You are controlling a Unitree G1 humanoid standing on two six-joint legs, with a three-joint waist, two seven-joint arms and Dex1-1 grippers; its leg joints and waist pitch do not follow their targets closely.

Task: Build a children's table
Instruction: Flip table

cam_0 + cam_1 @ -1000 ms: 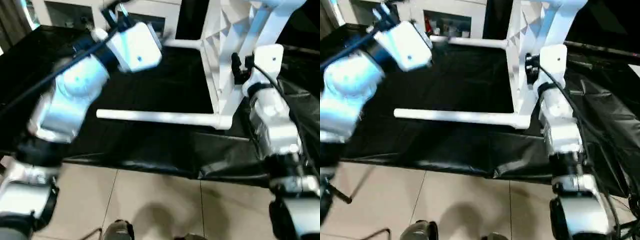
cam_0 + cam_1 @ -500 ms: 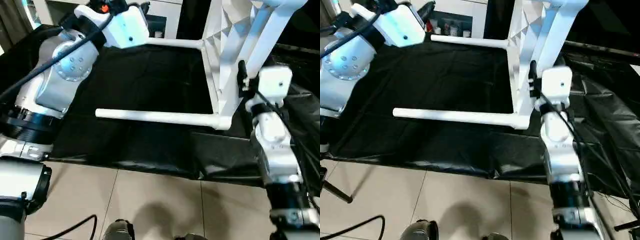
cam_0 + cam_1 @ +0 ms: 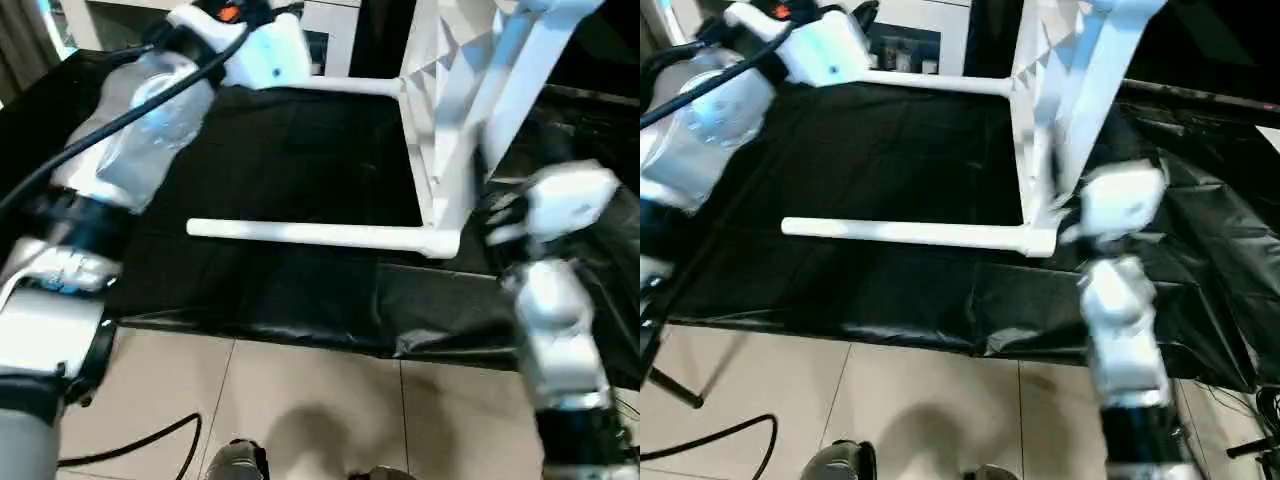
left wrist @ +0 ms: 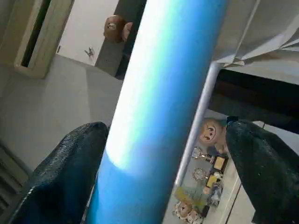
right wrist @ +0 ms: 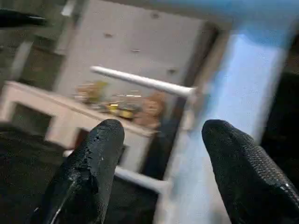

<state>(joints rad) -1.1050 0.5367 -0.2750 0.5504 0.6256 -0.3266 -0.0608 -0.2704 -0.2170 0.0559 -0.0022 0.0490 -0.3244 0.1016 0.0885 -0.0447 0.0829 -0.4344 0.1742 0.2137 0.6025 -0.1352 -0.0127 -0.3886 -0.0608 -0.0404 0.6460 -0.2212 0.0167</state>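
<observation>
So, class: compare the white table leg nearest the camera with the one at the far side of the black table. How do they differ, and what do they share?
The near leg lies unobstructed across the black cloth; the far leg has its outer end hidden behind the left arm. In the left wrist view a tube runs between the left end effector's open fingers, while nothing flanks the near leg. Both are white tubes plugged into corner sockets of the tabletop standing on edge, pointing the same way.

The tabletop (image 3: 455,110) and its tube legs (image 3: 310,234) are plain white. The work table's cloth (image 3: 290,150) is glossy black. The floor (image 3: 300,400) has beige tiles with dark grout lines. The robot's forearms (image 3: 140,130) are silver-white, with black cables (image 3: 100,130).
</observation>
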